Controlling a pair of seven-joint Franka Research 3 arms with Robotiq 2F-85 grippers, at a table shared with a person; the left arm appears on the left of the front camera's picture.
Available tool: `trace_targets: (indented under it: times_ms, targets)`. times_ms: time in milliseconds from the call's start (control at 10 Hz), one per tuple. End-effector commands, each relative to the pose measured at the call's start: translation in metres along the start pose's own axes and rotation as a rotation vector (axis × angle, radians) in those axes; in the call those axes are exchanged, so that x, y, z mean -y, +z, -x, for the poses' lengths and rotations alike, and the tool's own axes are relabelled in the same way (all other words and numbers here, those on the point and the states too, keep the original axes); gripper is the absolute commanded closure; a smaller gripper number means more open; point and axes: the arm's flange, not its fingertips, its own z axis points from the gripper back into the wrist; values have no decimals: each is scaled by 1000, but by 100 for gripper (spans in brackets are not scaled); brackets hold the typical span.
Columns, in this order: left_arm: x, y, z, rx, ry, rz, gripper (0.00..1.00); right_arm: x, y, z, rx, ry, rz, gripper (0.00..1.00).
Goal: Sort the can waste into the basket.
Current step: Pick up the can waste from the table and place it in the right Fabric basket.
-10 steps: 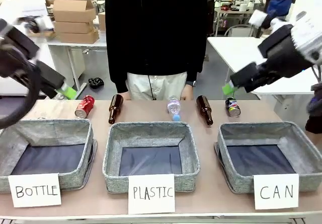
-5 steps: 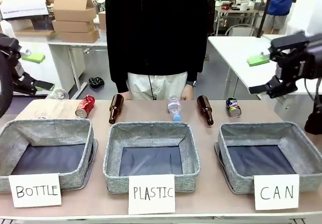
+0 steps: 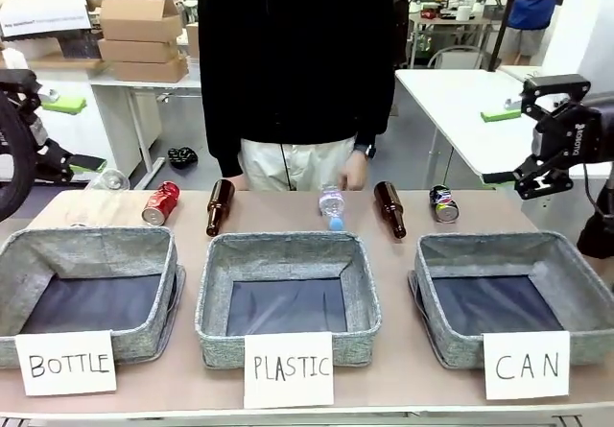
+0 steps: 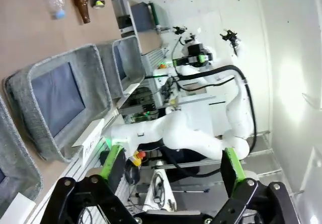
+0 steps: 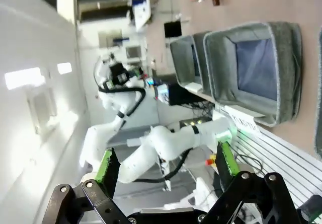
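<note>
Left gripper [image 4: 171,159] and right gripper [image 5: 166,161] hang wide open, empty. Blue can [image 3: 443,204] lies just beyond the CAN basket [image 3: 451,341]; red can [image 3: 161,203] far to its left.

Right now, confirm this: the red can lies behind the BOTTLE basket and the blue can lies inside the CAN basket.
Wrong on the blue can: the front view shows it lying behind the CAN basket, not inside. The red can does lie behind the BOTTLE basket.

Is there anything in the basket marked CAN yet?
Empty. The CAN basket shows bare dark lining; the red can and the blue can lie on the table, outside it.
</note>
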Motion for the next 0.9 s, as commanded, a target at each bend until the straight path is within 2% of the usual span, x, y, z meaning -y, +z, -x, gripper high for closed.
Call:
trace_targets:
  times_ms: [0, 800]
  targets:
    - [3, 3, 2, -10, -42, -11, 0, -7, 1, 3, -12, 72, -18, 0]
    - [3, 3, 2, -10, -42, -11, 0, -7, 1, 3, -12, 72, -18, 0]
